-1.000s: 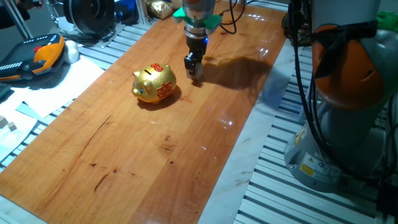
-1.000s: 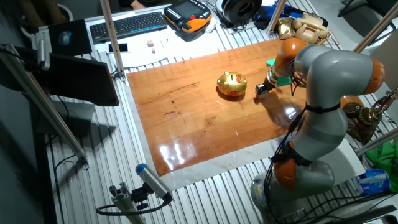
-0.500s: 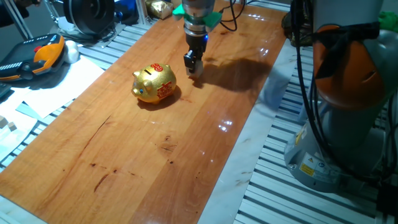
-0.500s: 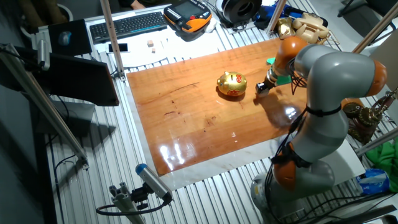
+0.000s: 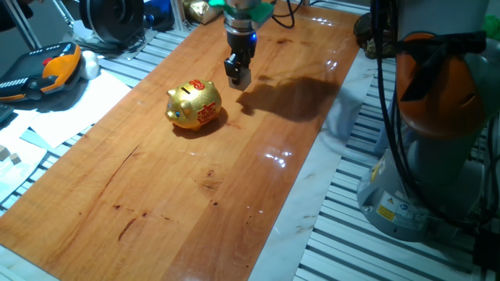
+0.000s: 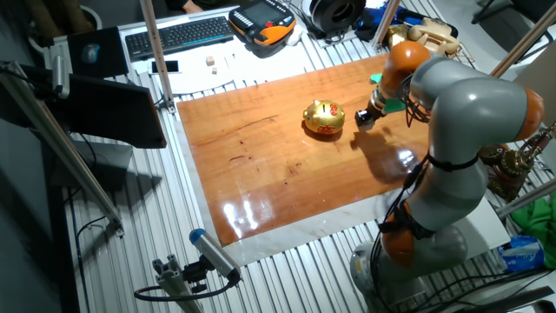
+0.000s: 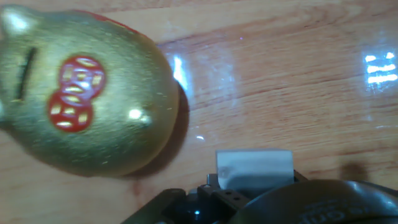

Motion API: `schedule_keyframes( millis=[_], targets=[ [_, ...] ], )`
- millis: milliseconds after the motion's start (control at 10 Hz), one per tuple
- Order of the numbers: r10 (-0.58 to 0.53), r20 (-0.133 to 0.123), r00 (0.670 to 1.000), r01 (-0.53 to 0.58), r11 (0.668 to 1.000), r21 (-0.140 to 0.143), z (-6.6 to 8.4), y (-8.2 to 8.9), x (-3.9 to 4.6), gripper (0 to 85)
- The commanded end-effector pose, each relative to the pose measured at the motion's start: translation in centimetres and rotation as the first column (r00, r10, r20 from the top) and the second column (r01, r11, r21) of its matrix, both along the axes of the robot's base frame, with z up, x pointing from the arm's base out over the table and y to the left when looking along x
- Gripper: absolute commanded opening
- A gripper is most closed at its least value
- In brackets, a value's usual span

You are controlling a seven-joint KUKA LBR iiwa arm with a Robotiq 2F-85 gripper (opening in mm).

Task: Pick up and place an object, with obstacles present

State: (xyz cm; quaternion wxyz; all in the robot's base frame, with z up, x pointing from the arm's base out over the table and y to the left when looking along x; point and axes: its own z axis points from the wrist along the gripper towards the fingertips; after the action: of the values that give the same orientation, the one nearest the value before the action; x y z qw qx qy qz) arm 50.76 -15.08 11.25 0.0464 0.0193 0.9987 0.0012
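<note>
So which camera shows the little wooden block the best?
The hand view: the block looks big there, pale, right at the gripper, next to the gold pig. In both fixed views it is only a tiny pale bit at the fingertips, lifted above the table.

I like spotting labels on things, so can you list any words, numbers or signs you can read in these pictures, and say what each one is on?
No text reads clearly enough to quote.
Golden piggy bank: red round markings with gold patterns, too blurred to read.
Robot base: a small yellow sticker, too small to read.
Keyboard: key legends too small to read.
Gripper and wooden cube: no markings visible.
</note>
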Motion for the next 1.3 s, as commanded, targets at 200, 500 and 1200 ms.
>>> schedule_keyframes(
  millis=[200,500,1200],
  targets=[
    [0.009,-0.014,1.000,-0.009,1.000,0.010,1.2,0.7,-0.11,0.0],
    [0.025,-0.013,1.000,-0.025,1.000,0.002,1.5,0.9,-0.04,0.0],
    [0.078,-0.048,0.996,-0.076,0.996,0.036,2.0,1.1,0.33,0.0]
  ],
)
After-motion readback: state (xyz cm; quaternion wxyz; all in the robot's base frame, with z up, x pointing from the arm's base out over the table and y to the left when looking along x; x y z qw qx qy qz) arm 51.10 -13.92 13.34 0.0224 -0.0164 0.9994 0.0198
